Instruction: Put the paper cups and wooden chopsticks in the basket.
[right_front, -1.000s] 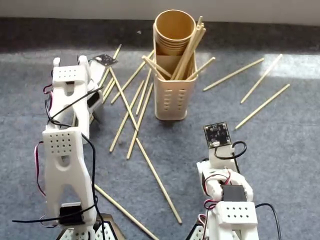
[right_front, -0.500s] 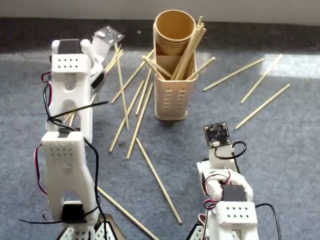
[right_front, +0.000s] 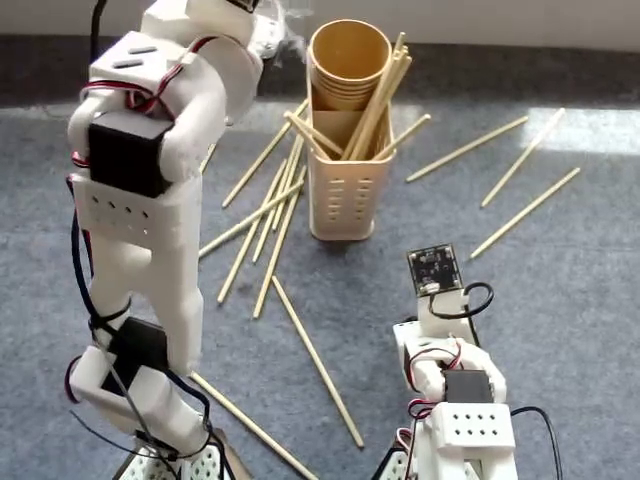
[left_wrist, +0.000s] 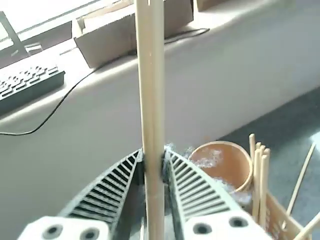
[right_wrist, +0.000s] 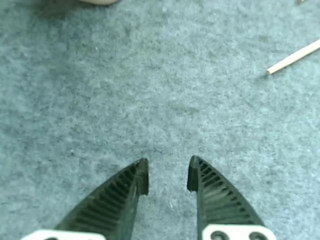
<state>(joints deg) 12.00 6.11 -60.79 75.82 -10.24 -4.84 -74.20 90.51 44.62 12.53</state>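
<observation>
Left pincer (left_wrist: 153, 161) clamps a wooden chopstick (left_wrist: 151, 90) aloft, which probably needs lowering into the basket (right_front: 347, 205); right pincer (right_wrist: 167, 175) gapes.

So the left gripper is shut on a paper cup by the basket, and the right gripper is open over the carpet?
No: the left gripper is shut on a wooden chopstick, not a paper cup, as the left wrist view shows. It is by the basket, and the right gripper is open over the carpet.

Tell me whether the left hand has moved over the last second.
Yes. The left hand, shut on a chopstick, has lifted off the carpet and swung toward the basket, now beside the paper cups.
</observation>
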